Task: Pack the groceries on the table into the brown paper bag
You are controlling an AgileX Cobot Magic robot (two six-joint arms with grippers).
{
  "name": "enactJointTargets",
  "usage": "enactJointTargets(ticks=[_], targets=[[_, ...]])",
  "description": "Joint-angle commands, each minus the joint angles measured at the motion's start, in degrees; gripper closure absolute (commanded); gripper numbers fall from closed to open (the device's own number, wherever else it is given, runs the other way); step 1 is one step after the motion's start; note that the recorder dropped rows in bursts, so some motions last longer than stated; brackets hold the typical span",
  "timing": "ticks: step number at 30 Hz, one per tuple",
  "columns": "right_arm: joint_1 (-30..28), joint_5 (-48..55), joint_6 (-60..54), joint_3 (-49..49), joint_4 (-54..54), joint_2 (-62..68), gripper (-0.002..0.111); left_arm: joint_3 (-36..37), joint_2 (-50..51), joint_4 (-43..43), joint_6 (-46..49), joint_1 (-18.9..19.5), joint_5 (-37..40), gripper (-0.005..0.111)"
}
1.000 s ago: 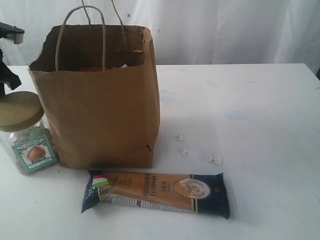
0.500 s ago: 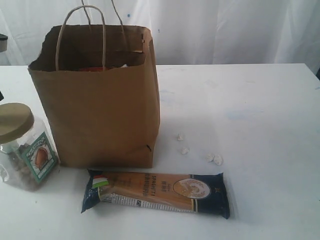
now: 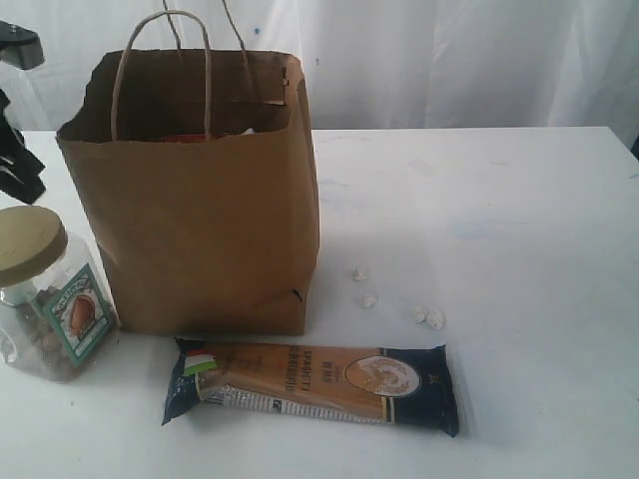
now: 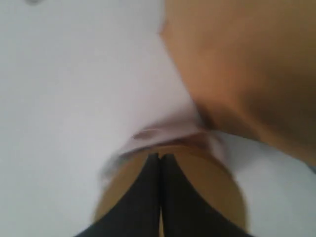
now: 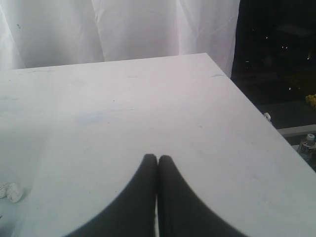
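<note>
Since a second ago your left arm has come off the gold-lidded nut jar. It now shows only as dark parts at the tabletop's left edge, above the jar and apart from it. The jar itself still stands upright but has shifted a little nearer and turned, and it has kept that place for the last half second. It sits by the left edge, just beside the brown paper bag.

In the blurred left wrist view your left gripper has its fingers pressed together on nothing, and the jar's gold lid lies below them. Your right gripper is likewise closed and empty over bare tabletop toward the far right corner.

The bag stands upright on the left half of the tabletop. Its mouth is open, its handles are up, and a bit of red shows inside the rim. The spaghetti pack lies flat close in front of the bag. Its long axis runs along the near edge, the end with the tricolour mark pointing to the left edge and the other end dipping slightly nearer. The white lumps lie scattered right of the bag's near corner, apart from both bag and pack.
</note>
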Motion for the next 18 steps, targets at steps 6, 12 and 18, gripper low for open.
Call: enactJointTargets(ticks=[6, 12, 18], targets=[[0.0, 0.1, -0.5, 0.1, 0.1, -0.3, 0.108, 0.4, -1.1, -14.8, 19.1, 0.0, 14.8, 0.107], [0.0, 0.1, -0.5, 0.1, 0.1, -0.3, 0.108, 4.2, -0.9, -10.3, 22.0, 0.0, 16.0, 0.107], [0.0, 0.1, -0.5, 0.1, 0.1, -0.3, 0.108, 11.1, -0.9, -13.4, 30.0, 0.0, 10.1, 0.107]])
